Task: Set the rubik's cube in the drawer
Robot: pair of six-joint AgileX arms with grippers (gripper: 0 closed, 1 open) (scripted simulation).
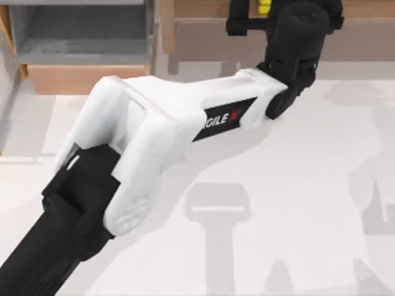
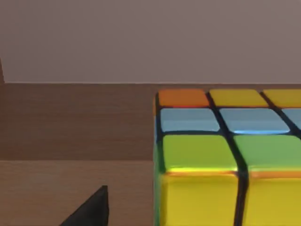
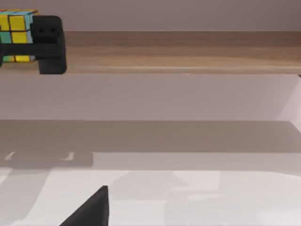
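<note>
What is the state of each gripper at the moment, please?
Left gripper: at the rubik's cube on the brown shelf; grip cannot be told.
Right gripper: holding nothing.

The small yellow-and-green tiled rubik's cube (image 1: pixel 264 6) sits on the long brown wooden shelf (image 1: pixel 203 9) at the white tabletop's (image 1: pixel 296 203) far edge. The boxy tan-fronted drawer (image 1: pixel 80 77) stands left of that shelf. The left pincer (image 1: pixel 262 12) is at the cube.

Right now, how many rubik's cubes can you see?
1. The rubik's cube sits on the long wooden shelf at the table's far edge, at the left pincer. More could be hidden behind the left arm.
</note>
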